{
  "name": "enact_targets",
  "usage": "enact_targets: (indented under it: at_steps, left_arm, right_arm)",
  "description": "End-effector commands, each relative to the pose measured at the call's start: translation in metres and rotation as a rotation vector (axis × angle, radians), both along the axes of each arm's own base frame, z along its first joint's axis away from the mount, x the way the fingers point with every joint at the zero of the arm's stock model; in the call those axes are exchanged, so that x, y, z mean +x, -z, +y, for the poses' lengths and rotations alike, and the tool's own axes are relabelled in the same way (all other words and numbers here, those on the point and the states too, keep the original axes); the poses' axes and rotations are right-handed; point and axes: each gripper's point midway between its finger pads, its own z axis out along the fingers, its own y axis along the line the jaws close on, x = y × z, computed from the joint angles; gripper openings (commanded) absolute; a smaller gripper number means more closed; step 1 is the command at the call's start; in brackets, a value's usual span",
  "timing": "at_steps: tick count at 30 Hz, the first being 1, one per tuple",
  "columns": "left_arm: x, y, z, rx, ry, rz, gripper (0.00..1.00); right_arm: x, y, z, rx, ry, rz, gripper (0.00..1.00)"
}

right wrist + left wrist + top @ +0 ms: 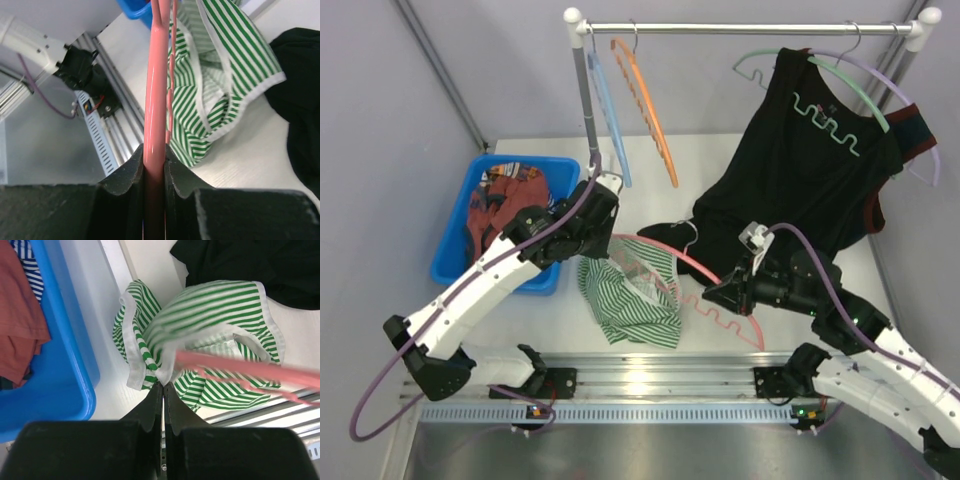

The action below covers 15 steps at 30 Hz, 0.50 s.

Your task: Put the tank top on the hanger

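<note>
top external: small green-and-white striped tank top (630, 295) is crumpled on white table (710, 170), thin pink plastic hanger (670, 253) held up in the air.
left gripper (163, 386): closed, top's white trim pinched.
right gripper (155, 150): clamped on hanger's arm.

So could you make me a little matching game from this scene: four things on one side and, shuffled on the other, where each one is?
Things:
1. tank top
2. pink hanger
3. black garment
4. blue bin

Where:
A. hanging from the rail
B. clamped in the right end effector
C. on the left side, holding red cloth
D. pinched by the left end effector

Pairs: 1-D, 2-B, 3-A, 4-C.
</note>
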Motion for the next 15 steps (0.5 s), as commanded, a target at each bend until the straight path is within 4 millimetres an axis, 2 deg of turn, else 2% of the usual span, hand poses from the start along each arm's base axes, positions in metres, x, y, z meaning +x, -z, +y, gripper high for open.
enact_targets:
  at_steps: [1, 7, 10, 15]
  left_arm:
    - [0.002, -0.025, 0.012, 0.001, -0.031, -0.058, 0.00]
    - [0.003, -0.032, 0.014, 0.013, -0.032, -0.065, 0.00]
    - [0.000, -0.033, 0.013, 0.009, -0.013, -0.056, 0.00]
    - [-0.010, -0.038, -0.001, -0.057, 0.071, -0.032, 0.00]
  right_arm:
    - [-0.022, -0.035, 0.012, 0.100, -0.136, -0.128, 0.00]
    - [-0.033, -0.031, 0.018, 0.106, -0.184, -0.127, 0.00]
    - [-0.025, -0.028, 0.019, 0.099, -0.149, -0.128, 0.00]
    - [-0.009, -0.036, 0.027, 0.113, -0.112, -0.169, 0.00]
